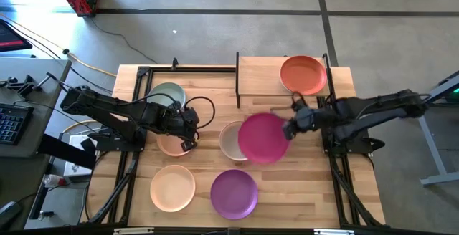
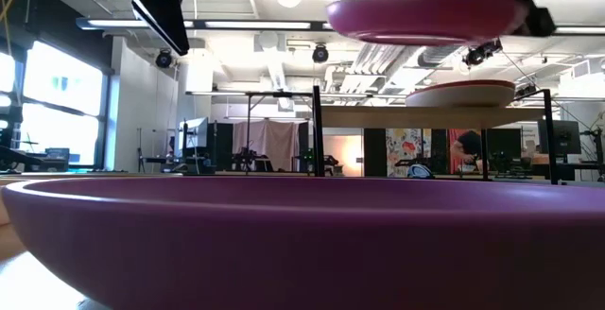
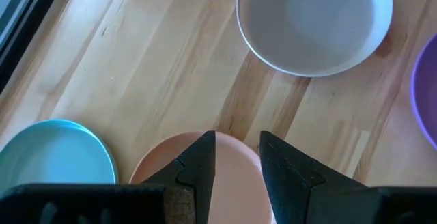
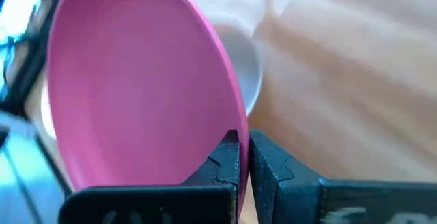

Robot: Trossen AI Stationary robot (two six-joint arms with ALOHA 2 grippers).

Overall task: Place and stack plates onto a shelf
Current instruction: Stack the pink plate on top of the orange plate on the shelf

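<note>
Beside shelf (image 1: 281, 76), from above: right gripper (image 1: 288, 129) clamped on rim of magenta plate (image 1: 262, 138), lifted clear of table, likely bound for shelf, where terracotta plate (image 1: 303, 74) already lay. Left gripper (image 1: 188, 142) hung with fingers parted over pale peach plate (image 1: 171, 144), well left of shelf, holding nothing.

Table-level view: purple plate (image 2: 302, 239) filled foreground, hid most of table.

Left wrist: peach plate half hidden behind fingers.

Right wrist: far background blurred, unreadable.
</note>
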